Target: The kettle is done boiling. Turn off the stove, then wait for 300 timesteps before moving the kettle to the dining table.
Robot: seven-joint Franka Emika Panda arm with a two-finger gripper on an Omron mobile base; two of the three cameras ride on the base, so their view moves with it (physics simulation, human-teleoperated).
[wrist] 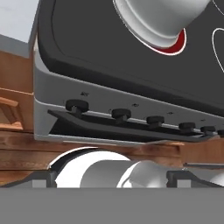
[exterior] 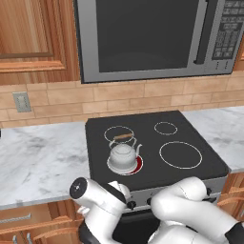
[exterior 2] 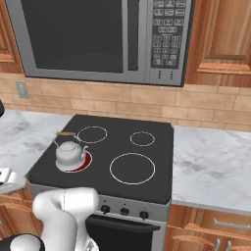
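1. We see the kettle (exterior: 123, 156) standing on the front left burner (exterior: 138, 166) of the stove (exterior: 190, 128), in the middle of the left base view and at centre left of the right base view; that burner glows red under the kettle's base, so we judge the stove to be on.
2. In the hand view the red glow shows again beneath the kettle's underside at the upper centre, and the row of black knobs (wrist: 120, 114) runs across the steel front panel (wrist: 57, 94) through the middle of the frame.
3. The gripper (wrist: 111, 177) is low in front of the stove, below the knob row and well apart from it. Its two dark finger tips sit at the bottom left and bottom right of the hand view, spread wide with nothing between them, so we read it as open and empty.
4. We judge the task to be at its very start: no knob is touched, and the burner is not yet off.
5. Left to do, as we judge it: reach the knob that governs the front left burner, turn it off, wait, then lift the kettle and carry it to the dining table.
6. The microwave (exterior: 147, 38) hangs above the stove, at the top of both base views.
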